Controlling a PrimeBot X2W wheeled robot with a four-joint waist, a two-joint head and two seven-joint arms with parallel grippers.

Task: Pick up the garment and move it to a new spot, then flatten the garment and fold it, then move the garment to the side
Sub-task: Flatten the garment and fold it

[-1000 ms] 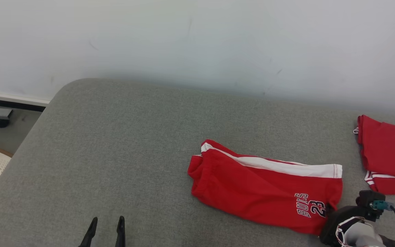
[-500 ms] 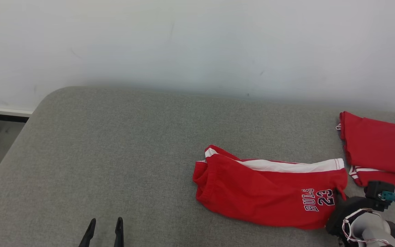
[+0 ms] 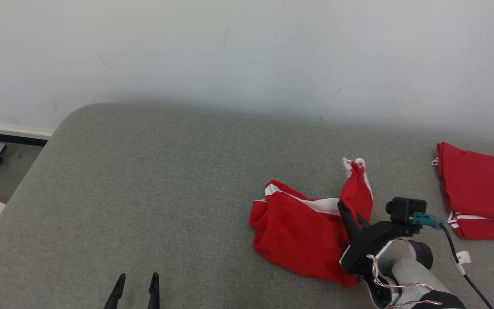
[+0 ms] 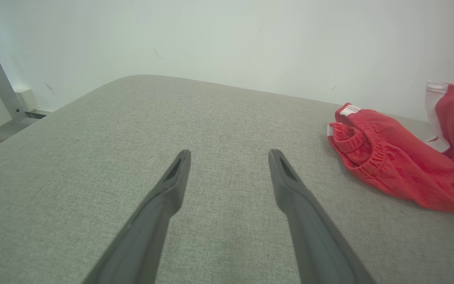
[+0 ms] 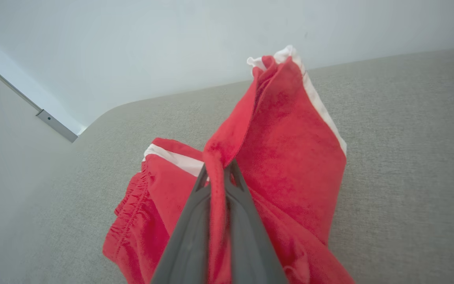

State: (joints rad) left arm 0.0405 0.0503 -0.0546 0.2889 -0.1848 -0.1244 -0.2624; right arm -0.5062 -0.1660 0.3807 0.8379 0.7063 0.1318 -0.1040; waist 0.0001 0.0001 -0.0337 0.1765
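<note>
Wide open stretch of grey padded surface [image 3: 165, 180] across left and centre, ahead of left hand [image 3: 138, 278], fingers spread. Blocked right of centre by red shorts [image 3: 298, 231], one leg standing up, pinched in right hand [image 3: 344, 210]. Bare strip between shorts and second red garment [image 3: 478, 193] at far right. Closed off behind by white wall [image 3: 247, 51].

Garment [image 3: 298, 231] on cushion [image 3: 165, 193], second garment [image 3: 478, 193] to its right, wall [image 3: 247, 51] behind

Here's the red shorts [image 3: 298, 231], white side stripe, waistband end crumpled on the grey cushion [image 3: 165, 193], hem end standing up in a peak.
</note>
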